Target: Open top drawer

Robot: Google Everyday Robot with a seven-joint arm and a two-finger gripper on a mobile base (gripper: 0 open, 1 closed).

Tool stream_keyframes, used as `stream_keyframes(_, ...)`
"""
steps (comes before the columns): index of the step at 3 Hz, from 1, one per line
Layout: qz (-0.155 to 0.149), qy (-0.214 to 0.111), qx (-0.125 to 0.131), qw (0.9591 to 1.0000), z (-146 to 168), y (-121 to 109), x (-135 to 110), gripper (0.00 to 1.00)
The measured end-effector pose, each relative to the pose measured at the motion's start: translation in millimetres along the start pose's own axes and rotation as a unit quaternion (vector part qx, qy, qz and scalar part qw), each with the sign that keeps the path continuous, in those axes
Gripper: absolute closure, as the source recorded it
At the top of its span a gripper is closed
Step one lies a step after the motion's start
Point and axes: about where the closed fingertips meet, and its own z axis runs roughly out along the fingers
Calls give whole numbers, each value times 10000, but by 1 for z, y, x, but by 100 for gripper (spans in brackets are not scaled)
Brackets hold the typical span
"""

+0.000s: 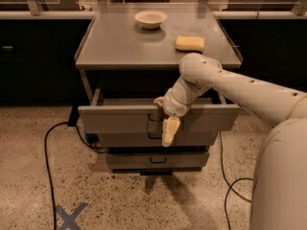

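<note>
The top drawer [110,119] of the grey metal cabinet stands pulled out, its flat front well forward of the frame. Its small dark wire handle [154,118] is at the centre. My gripper [165,128] hangs down in front of the drawer front, at the handle and just to its right, partly covering it. My cream arm [240,87] reaches in from the right across the drawer's right half.
Two shorter grey drawers, middle [124,139] and bottom [129,160], sit shut below. On the cabinet top [120,44] are a white bowl [150,18] and a yellow sponge [190,43]. Black cables [48,147] lie on the floor on both sides. A blue tape X [69,216] marks the floor.
</note>
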Motion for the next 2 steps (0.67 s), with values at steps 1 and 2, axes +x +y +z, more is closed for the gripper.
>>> stream_keyframes(1,138,-85,-288,9995,-12,52,-8,0)
stream_keyframes(2,131,-120,-253,9995,-6,36,-6,0)
